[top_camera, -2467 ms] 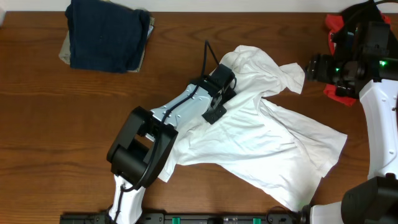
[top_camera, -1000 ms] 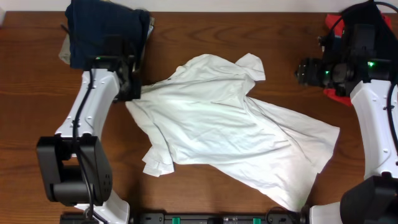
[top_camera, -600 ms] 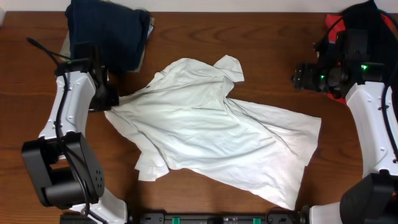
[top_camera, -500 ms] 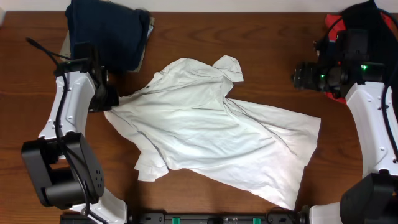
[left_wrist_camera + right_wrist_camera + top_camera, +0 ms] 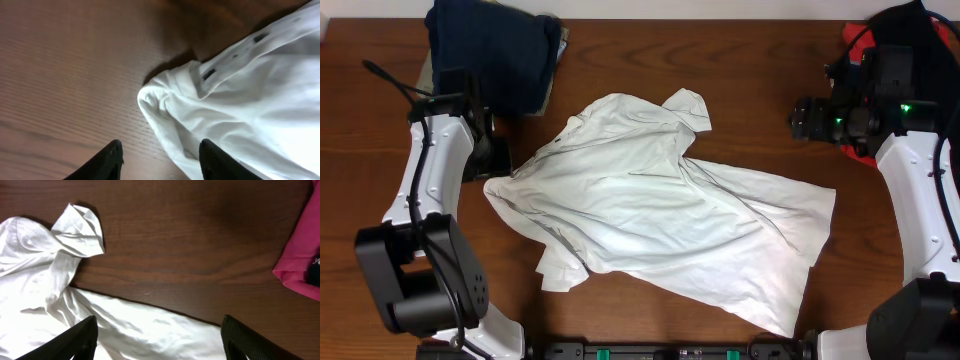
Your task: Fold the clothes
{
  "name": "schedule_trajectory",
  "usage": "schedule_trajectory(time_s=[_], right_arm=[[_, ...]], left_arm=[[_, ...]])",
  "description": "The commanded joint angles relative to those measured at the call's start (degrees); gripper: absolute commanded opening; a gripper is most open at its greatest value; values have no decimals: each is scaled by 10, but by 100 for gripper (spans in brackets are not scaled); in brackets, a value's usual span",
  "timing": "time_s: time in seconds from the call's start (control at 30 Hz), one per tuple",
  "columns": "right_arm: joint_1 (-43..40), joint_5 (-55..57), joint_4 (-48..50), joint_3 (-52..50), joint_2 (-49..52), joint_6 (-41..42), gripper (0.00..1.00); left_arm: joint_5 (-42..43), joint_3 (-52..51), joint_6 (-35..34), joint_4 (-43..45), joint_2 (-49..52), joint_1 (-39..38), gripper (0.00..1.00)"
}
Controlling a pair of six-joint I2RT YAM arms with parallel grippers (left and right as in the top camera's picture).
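Note:
The large white T-shirt (image 5: 660,215) lies crumpled and spread across the middle of the table. In the left wrist view, small black marks show on its bunched edge (image 5: 225,110). My left gripper (image 5: 492,160) is open at the shirt's left corner. Its fingers (image 5: 160,160) straddle the cloth edge without holding it. My right gripper (image 5: 802,118) is open and empty, above the table to the upper right of the shirt. Its fingers (image 5: 160,340) are spread wide over the shirt's edge (image 5: 50,280).
A folded navy garment (image 5: 490,55) sits on a tan one (image 5: 423,80) at the back left. Red (image 5: 860,45) and black clothes lie at the back right behind my right arm. The red one also shows in the right wrist view (image 5: 300,265).
My left gripper dragged the shirt leftward across the table, then opened and let go. The shirt's left corner has dropped onto the table. The right arm has barely moved.

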Motion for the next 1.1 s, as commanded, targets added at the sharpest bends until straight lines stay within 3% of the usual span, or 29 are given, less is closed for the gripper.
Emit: schedule_trajectory(time_s=[0.0, 0.17, 0.53, 0.83, 1.07], right_arm=[[2, -18, 4, -3, -1, 7, 77], [1, -20, 9, -3, -1, 7, 77], [-22, -60, 10, -3, -2, 7, 79], [-31, -63, 10, -3, -2, 7, 78], [-31, -63, 7, -3, -2, 7, 79]], left_arm=[[-2, 26, 7, 6, -56, -22, 55], [59, 26, 42, 32, -100, -70, 65], [63, 42, 42, 131, -105, -214, 93], [100, 42, 50, 231, -31, -281, 96], [137, 42, 104, 314, 70, -343, 96]])
